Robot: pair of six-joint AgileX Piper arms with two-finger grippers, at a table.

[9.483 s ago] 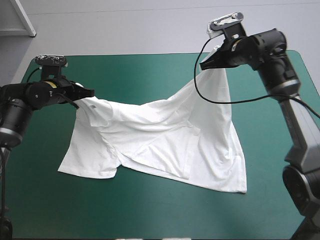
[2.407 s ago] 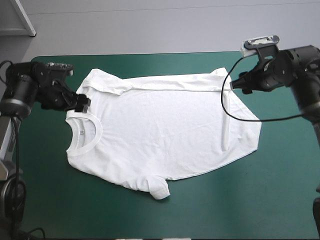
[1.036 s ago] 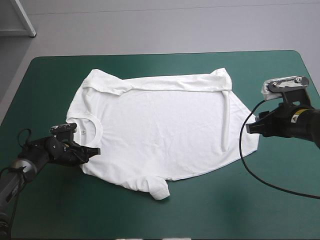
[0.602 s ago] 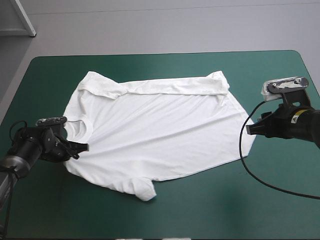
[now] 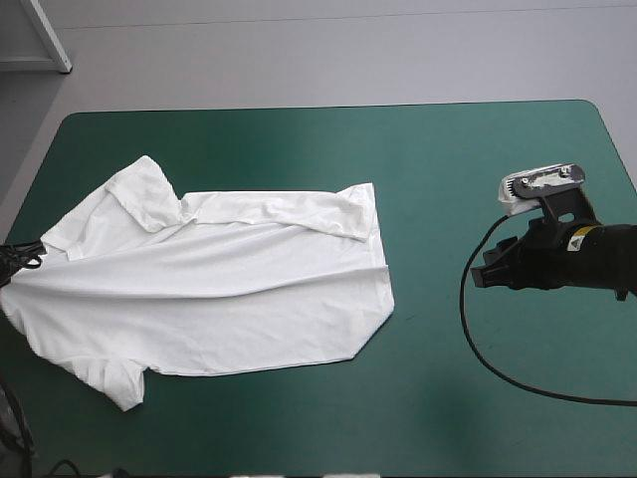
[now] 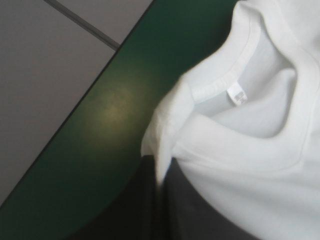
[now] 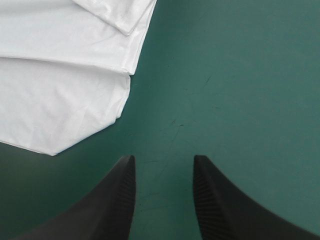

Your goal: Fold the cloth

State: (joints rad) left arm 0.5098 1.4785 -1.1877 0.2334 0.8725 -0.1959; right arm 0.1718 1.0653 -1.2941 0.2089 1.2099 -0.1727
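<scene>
My left gripper (image 6: 159, 176) is clamped on the T-shirt (image 6: 250, 165) just beside its collar (image 6: 247, 45), at the left edge of the cover (image 6: 120, 110). My right gripper (image 7: 164, 167) hangs with its fingers apart over bare, faintly scratched cover, and the T-shirt's nearest corner lies ahead of it, apart. The T-shirt lies flat on the left half, one sleeve (image 5: 144, 194) toward the far side. Beyond the far edge is grey floor (image 5: 348, 50).

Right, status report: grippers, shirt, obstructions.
Left gripper shut on the T-shirt at the collar. Right gripper open above bare teal-green cover, off the T-shirt. T-shirt lies spread, mostly flat; nothing in the way.
</scene>
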